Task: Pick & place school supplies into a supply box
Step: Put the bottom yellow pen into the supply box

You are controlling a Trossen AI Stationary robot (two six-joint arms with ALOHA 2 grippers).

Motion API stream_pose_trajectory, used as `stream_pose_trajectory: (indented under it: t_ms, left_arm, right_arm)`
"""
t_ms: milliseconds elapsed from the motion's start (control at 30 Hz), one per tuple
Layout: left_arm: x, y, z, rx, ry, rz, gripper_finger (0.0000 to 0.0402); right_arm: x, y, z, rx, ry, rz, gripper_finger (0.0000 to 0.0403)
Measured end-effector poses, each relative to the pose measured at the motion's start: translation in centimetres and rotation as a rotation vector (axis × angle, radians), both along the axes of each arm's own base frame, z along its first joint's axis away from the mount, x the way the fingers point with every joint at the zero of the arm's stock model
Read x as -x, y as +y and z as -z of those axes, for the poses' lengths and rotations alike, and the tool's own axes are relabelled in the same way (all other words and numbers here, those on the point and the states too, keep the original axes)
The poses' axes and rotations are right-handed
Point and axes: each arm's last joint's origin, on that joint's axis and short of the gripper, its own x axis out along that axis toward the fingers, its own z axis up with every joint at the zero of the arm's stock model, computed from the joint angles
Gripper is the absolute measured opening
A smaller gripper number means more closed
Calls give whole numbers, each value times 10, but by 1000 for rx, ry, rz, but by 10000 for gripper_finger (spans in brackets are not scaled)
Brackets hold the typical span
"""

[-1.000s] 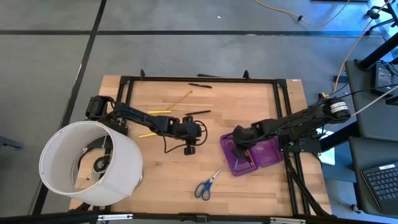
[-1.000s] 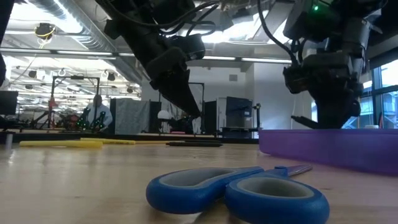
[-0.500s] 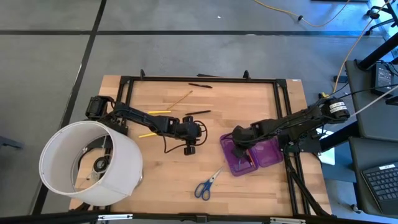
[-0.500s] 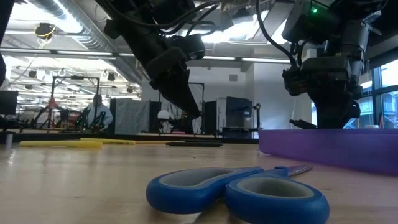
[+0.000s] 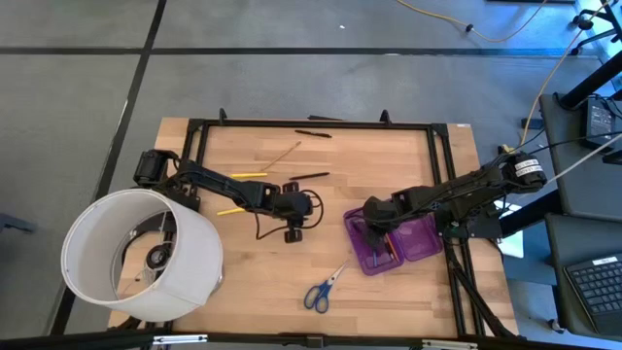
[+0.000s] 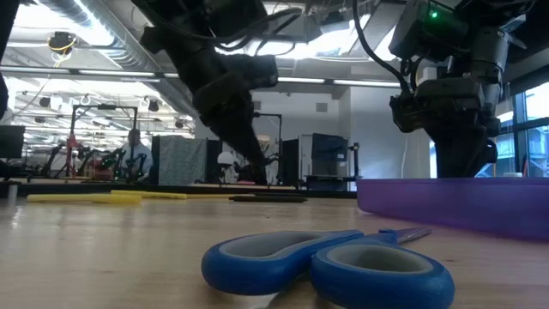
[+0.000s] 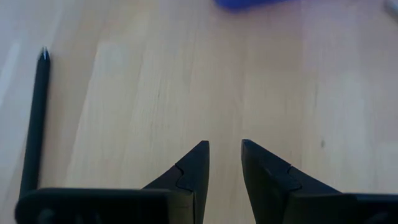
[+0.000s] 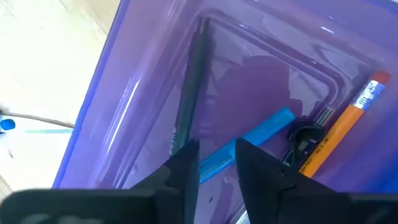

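Note:
The purple supply box lies open near the table's right edge. In the right wrist view it holds a black pen, a blue pen and an orange pencil. My right gripper hovers over the box with a narrow gap between its fingers, the blue pen showing below them. My left gripper, narrowly open, hangs over bare wood at mid-table, near a black pen. Blue-handled scissors lie flat near the near edge.
Yellow pencils, a thin one and black pens lie on the table's far half. A large white cylinder covers the near left corner. A black frame runs along the far edge. A person stands far behind.
My left gripper has swung a little toward the table's left and slightly lower over mid-table. My right gripper has opened slightly above the box. A black pen has dropped from it into the box.

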Motion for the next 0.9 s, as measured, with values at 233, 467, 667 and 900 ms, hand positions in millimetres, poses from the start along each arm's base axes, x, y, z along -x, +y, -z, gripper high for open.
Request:
stream_pose_trajectory:
  t_ms: [233,467,667,900]
  left_arm:
    - [9,1,6,28,103,-54,86]
    - [17,1,10,38,191,-87,86]
    - [37,2,16,30,401,-145,86]
    - [56,7,17,-96,552,-275,86]
  right_arm:
    - [0,3,0,-86,13,-32,112]
    - [0,4,-1,-136,17,-30,113]
    - [0,4,-1,-134,16,-34,113]
    - [0,4,-1,-125,11,-56,113]
